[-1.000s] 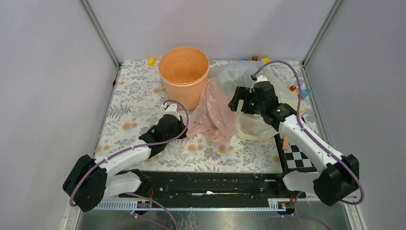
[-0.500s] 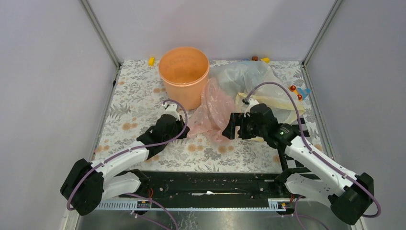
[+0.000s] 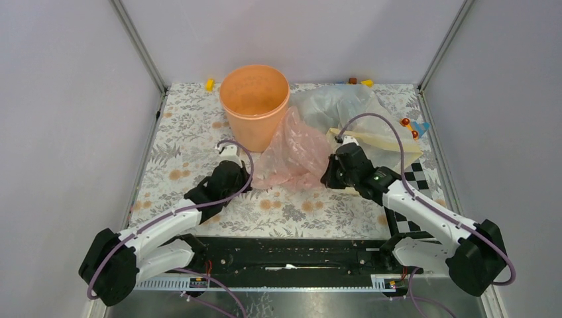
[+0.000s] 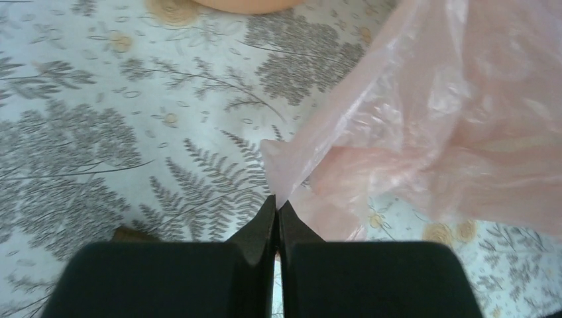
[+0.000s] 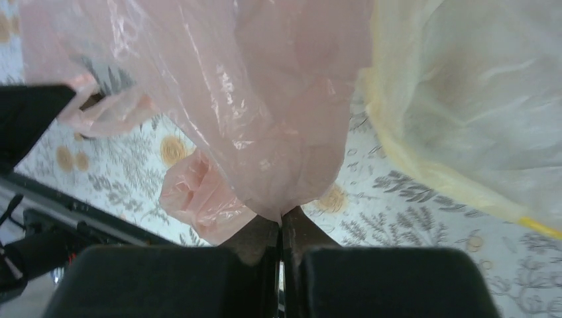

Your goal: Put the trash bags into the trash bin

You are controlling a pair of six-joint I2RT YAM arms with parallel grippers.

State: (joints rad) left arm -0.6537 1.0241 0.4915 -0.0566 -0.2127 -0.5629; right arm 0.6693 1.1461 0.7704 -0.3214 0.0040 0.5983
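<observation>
The pink trash bag (image 3: 291, 154) lies crumpled on the patterned cloth just right of the peach-orange trash bin (image 3: 254, 103), leaning against its side. My left gripper (image 3: 246, 179) is shut on the bag's near-left corner; in the left wrist view that corner (image 4: 281, 173) runs into the closed tips (image 4: 277, 204). At the bag's right edge my right gripper (image 3: 326, 173) is shut, and the right wrist view shows pink film (image 5: 265, 119) pinched at its closed tips (image 5: 281, 213).
A clear whitish bag (image 3: 331, 103) and a pale yellow bag (image 3: 381, 140) lie behind the right arm. Small coloured toys (image 3: 209, 84) line the cloth's far edge. A checkerboard (image 3: 419, 177) sits at the right. Grey walls enclose three sides.
My right gripper swung from above the yellow bag down and left to the pink bag's right edge and closed on it. The left gripper shifted slightly left, keeping its hold.
</observation>
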